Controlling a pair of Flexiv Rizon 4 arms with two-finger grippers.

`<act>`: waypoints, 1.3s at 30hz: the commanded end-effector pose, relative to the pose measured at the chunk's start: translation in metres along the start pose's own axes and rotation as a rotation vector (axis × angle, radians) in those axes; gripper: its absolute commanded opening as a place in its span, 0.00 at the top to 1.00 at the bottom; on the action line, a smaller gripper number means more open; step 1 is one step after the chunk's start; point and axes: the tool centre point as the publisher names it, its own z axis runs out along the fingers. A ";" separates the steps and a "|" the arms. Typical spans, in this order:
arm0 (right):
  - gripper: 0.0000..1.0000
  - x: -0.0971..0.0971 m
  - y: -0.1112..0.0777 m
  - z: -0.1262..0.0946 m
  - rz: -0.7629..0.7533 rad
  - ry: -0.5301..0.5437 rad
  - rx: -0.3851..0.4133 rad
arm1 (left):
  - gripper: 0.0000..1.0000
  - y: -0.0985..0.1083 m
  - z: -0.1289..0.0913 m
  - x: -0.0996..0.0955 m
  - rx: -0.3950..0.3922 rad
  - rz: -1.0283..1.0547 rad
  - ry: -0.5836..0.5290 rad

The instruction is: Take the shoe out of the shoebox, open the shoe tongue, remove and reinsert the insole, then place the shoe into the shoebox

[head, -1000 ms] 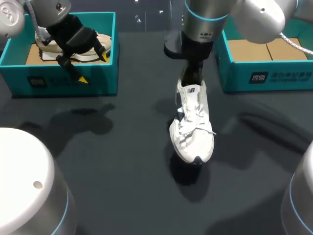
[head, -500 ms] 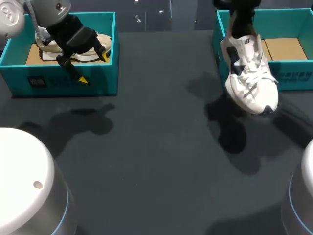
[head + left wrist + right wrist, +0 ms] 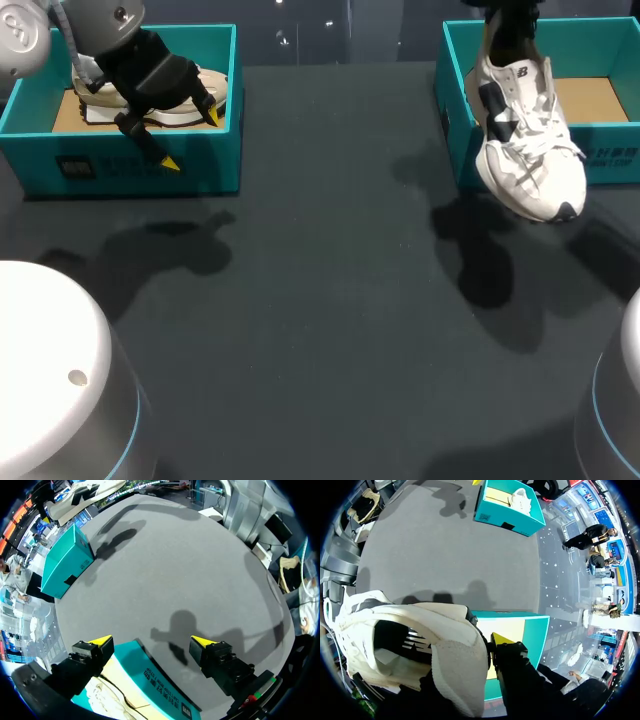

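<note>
White shoe hanging from the right pincer at the shoebox in the upper right of the frame

The right pincer (image 3: 487,647) is clamped on the heel rim of the white shoe (image 3: 525,140), with one yellow tip outside the heel and the other finger hidden inside the shoe. The shoe hangs toe-down with its laces facing the camera. Its heel is above the teal shoebox (image 3: 610,160) and its toe is in front of the box's front wall, casting a shadow on the dark table (image 3: 320,300). In the upper left, the left pincer (image 3: 192,140) stands open with nothing between its fingers, above the front wall of a second teal box (image 3: 130,170) in which a beige shoe (image 3: 218,92) lies
</note>
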 end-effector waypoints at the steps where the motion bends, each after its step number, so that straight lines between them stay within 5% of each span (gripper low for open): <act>1: 1.00 -0.013 -0.011 0.003 0.039 0.086 0.053 | 0.00 0.000 0.000 0.000 -0.002 0.001 0.001; 9: 1.00 -0.070 -0.069 0.007 -0.011 0.090 0.055 | 0.00 0.000 0.000 0.000 -0.002 0.001 0.001; 20: 1.00 -0.126 -0.191 -0.003 -0.016 0.107 0.091 | 0.00 0.000 0.000 0.000 -0.002 0.001 0.001; 36: 1.00 -0.126 -0.191 -0.003 -0.016 0.107 0.091 | 0.00 0.000 0.000 0.000 -0.002 0.001 0.001; 39: 1.00 -0.141 -0.212 0.004 -0.001 0.089 0.098 | 0.00 0.000 0.000 0.000 -0.002 0.001 0.001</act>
